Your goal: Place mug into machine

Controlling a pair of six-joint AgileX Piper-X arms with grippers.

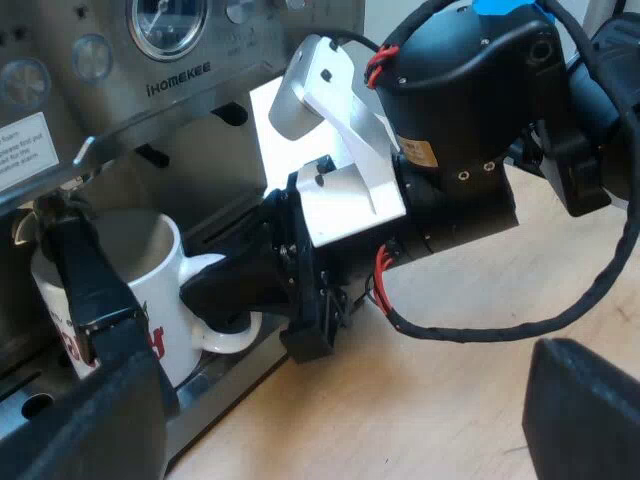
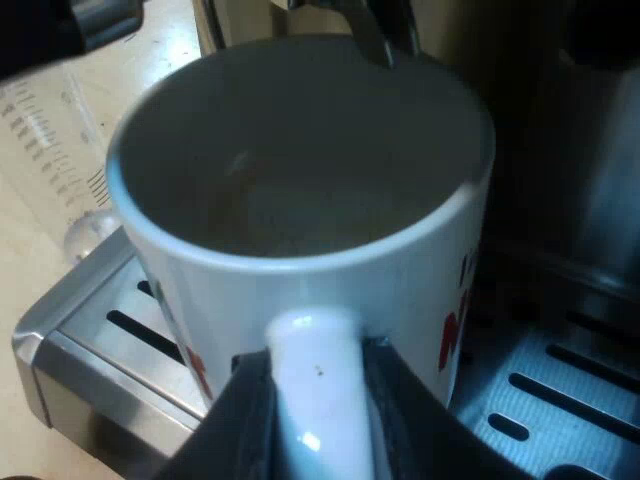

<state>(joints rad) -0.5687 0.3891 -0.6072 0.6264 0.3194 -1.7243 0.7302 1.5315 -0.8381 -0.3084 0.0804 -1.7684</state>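
One espresso machine (image 1: 90, 120) with one round pressure gauge (image 1: 168, 22), one mug (image 2: 400, 290), one measuring glass (image 2: 50, 150), one holder (image 1: 90, 280) and two end effectors.

The mug is white with red lettering. It stands upright over the slotted drip tray (image 2: 90, 330) at the machine's front. I cannot tell whether its base touches the grate. Inside, only the pale wall and floor show.

Read the mug's rim as a dial with its handle at six o'clock:
- **Six o'clock:** the right end effector (image 2: 315, 425) comes in here. Its two black fingers (image 2: 235, 430) are clamped on the handle, one on each side.
- **About twelve o'clock:** a metal spout (image 2: 368, 35) hangs just above the rim.
- **About ten o'clock:** the measuring glass stands off the tray on the pale worktop (image 1: 450, 400). It is clear with printed graduation marks, and what it holds cannot be made out.

In the left wrist view, the holder's dark handle has a metal band and slants down in front of the mug from under the machine's head.

The left end effector (image 1: 340, 420) hovers over the worktop near the tray. Its fingers are wide apart and hold nothing.
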